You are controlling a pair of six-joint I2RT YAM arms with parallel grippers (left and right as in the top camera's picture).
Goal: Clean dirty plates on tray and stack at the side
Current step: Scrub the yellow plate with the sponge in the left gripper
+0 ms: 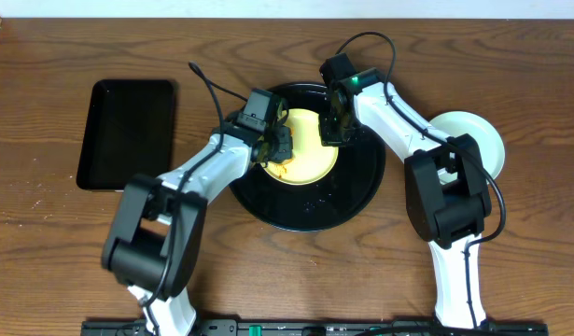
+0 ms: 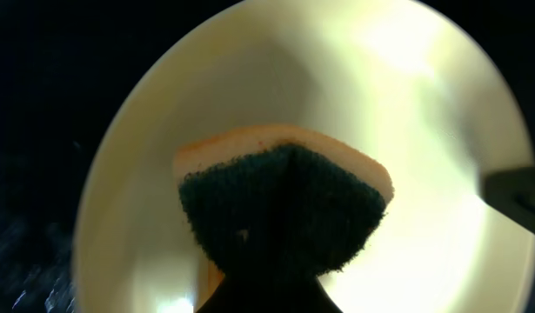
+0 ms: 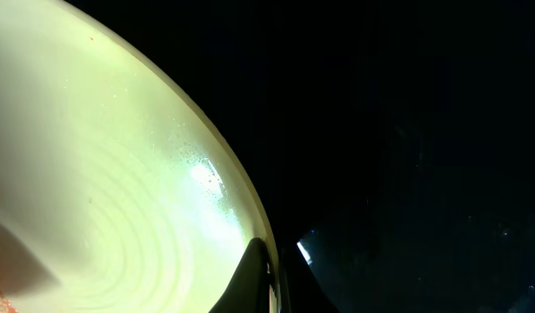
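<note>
Scrubbing step: the left gripper [image 1: 275, 154], clenched on the sponge [image 2: 284, 209], sets it on the pale yellow plate [image 1: 315, 161] directly below its fingers in the tray [image 1: 305, 213], while the right gripper [image 1: 335, 126] pinches the plate rim between its fingers; the next wiping strokes likely require this steadying hold.

Pale yellow plate [image 1: 310, 149]: round, wet-glossy, concentric rings on its inner face, lying in the far half of the tray. Round black tray [image 1: 305, 218]: glossy, raised rim, mid-bench [image 1: 511, 271]. Pale mint plate [image 1: 480, 133]: off the tray, to its right, partly hidden.
</note>
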